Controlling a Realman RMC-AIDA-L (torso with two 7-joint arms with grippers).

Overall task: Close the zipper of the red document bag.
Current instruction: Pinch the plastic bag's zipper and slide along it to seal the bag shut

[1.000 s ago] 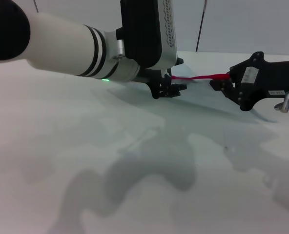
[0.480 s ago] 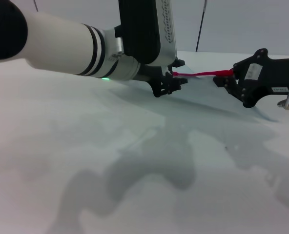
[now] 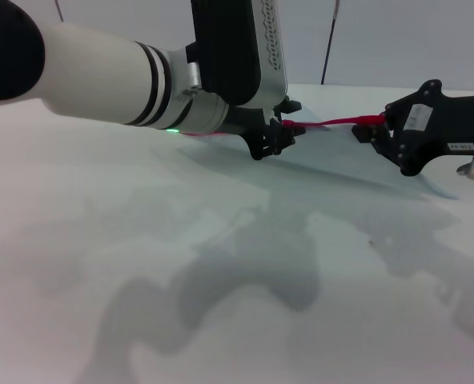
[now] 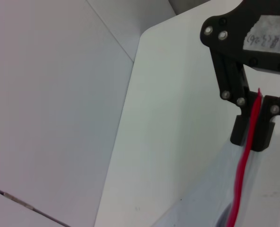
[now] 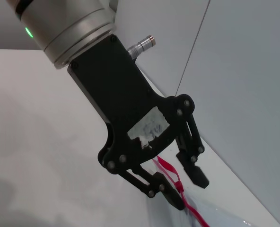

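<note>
As both arms stay raised | L pincer (image 3: 279,140) wide astride zipper (image 3: 333,122) | R pincer (image 3: 375,128) grips its end

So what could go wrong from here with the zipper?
The right pincer clamps only the thin zipper edge, so a hard pull might slip it free. The red document bag looks raised along that edge and slack, so it may buckle and jam the slider. The left pincer at the strip could slide off it.

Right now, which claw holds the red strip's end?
The right gripper: it pinches the very end of the zipper, while the left gripper sits midway along it.
</note>
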